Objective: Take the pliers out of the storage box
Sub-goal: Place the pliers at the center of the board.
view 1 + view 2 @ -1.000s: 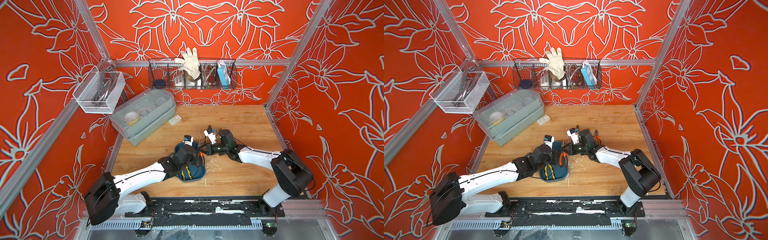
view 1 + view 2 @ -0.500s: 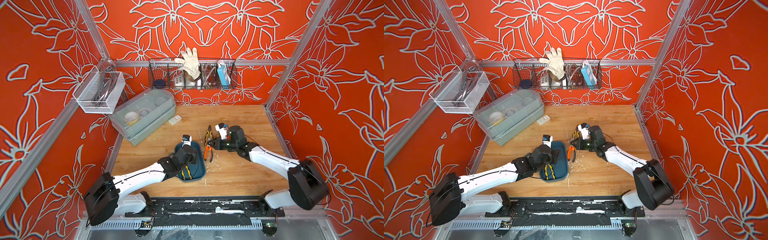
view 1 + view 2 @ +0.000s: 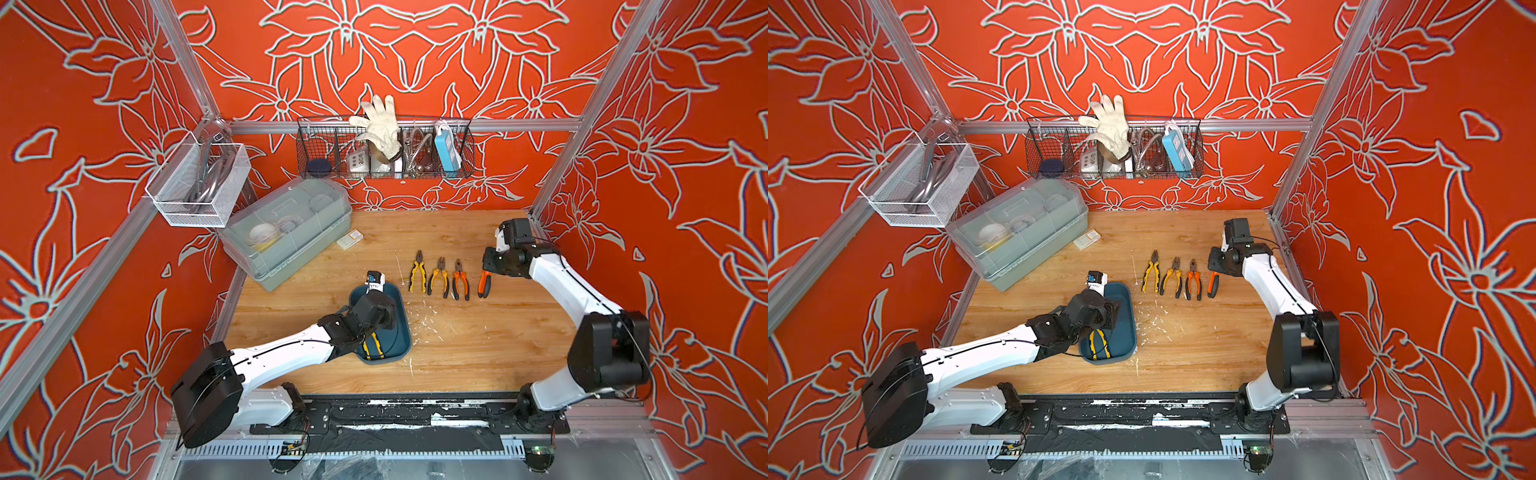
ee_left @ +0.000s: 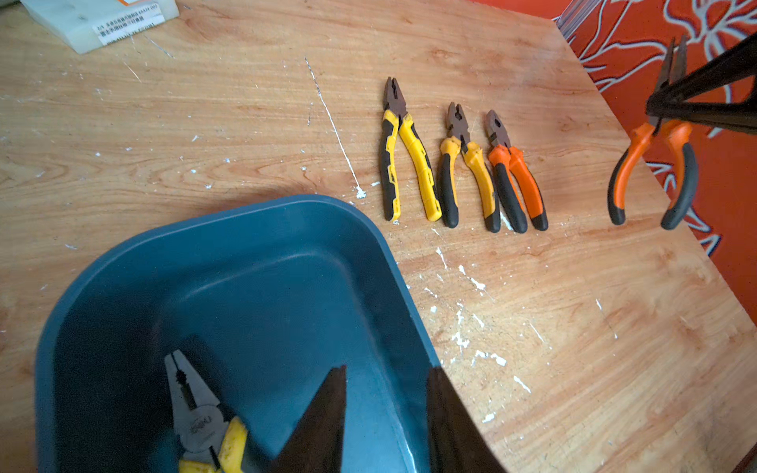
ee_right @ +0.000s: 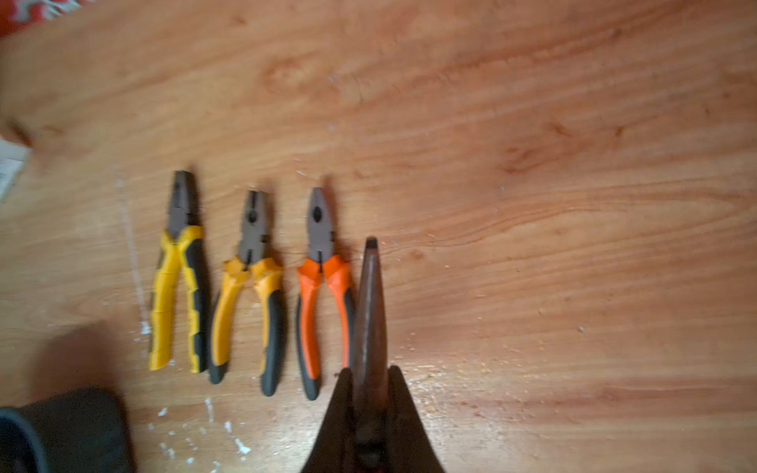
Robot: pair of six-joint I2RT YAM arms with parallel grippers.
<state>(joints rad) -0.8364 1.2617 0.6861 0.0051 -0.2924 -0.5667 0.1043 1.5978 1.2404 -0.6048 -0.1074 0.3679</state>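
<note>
At the far left stood a translucent grey-green lidded bin (image 3: 286, 232). Next, your left gripper (image 4: 386, 370) hovered above the shallow teal-blue plastic storage tray (image 3: 404, 328), its fingers a little apart. Inside lay one yellow-and-black pliers (image 4: 196, 413), its handles cut off in the wrist view and half hidden under the arm from above. Beside the tray, on the wooden surface (image 3: 457, 353), three lay in a row, noses toward the back wall: yellow-handled pliers (image 3: 417, 272), amber-handled pliers (image 3: 440, 276) and orange-handled pliers (image 3: 459, 280). Rightmost, your right gripper (image 5: 370, 370) was clamped on the metal nose of the second orange-handled pliers (image 3: 483, 284), handles hanging down. Whether their tips touched the surface was unclear, and the right wrist view was blurred.
</note>
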